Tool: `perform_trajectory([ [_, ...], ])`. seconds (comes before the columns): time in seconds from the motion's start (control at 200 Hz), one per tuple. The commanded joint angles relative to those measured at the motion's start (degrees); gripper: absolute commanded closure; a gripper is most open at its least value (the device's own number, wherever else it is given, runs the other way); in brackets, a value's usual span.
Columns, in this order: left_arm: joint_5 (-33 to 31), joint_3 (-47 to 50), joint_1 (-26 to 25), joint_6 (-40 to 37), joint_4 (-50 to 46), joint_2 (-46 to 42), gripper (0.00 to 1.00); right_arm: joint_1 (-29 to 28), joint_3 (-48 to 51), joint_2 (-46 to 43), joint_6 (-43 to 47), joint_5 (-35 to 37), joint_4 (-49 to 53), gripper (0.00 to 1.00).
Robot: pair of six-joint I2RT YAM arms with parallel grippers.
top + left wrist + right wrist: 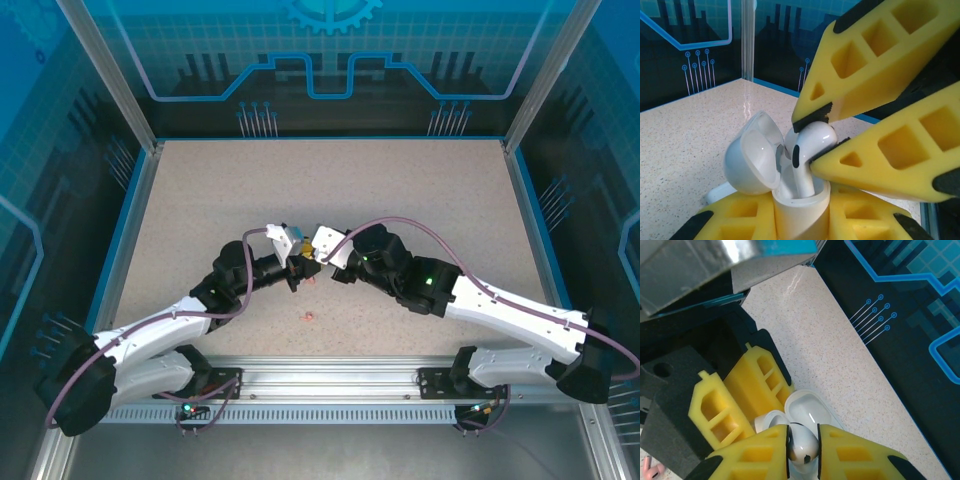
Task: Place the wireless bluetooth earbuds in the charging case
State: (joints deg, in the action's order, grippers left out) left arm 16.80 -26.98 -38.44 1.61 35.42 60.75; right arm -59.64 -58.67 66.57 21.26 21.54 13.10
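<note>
left fingers (740, 220) clamped on the open charging case (802, 215), lid tipped toward 9 o'clock. right fingers (880, 150) pinched on a white earbud (812, 142), stem down in the case. a pink earbud (308, 317) lies on the tabletop (400, 190) at their 6 o'clock.

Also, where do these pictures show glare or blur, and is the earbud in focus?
Left wrist: a glare streak on the table; earbud and open case sharp, with soft highlights. Right wrist: metal beam washed out at top, earbud glints. Top external: even light, no glare on the table.
</note>
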Motion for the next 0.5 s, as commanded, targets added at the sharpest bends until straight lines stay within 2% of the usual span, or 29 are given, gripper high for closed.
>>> perform_trajectory([
  [0.0,1.2,-1.5,-0.5,0.6,3.0,0.1,1.0,-0.4,-2.3,-0.1,-0.5,-3.4,3.1,0.79],
  [0.105,1.3,-1.4,-0.4,0.5,3.3,0.2,1.0,1.0,-3.6,0.1,-2.1,-7.6,5.9,0.76],
  [0.495,1.4,-0.9,-0.5,0.8,4.2,0.1,1.0,8.6,-10.3,-3.7,-10.5,-19.7,10.0,0.36],
])
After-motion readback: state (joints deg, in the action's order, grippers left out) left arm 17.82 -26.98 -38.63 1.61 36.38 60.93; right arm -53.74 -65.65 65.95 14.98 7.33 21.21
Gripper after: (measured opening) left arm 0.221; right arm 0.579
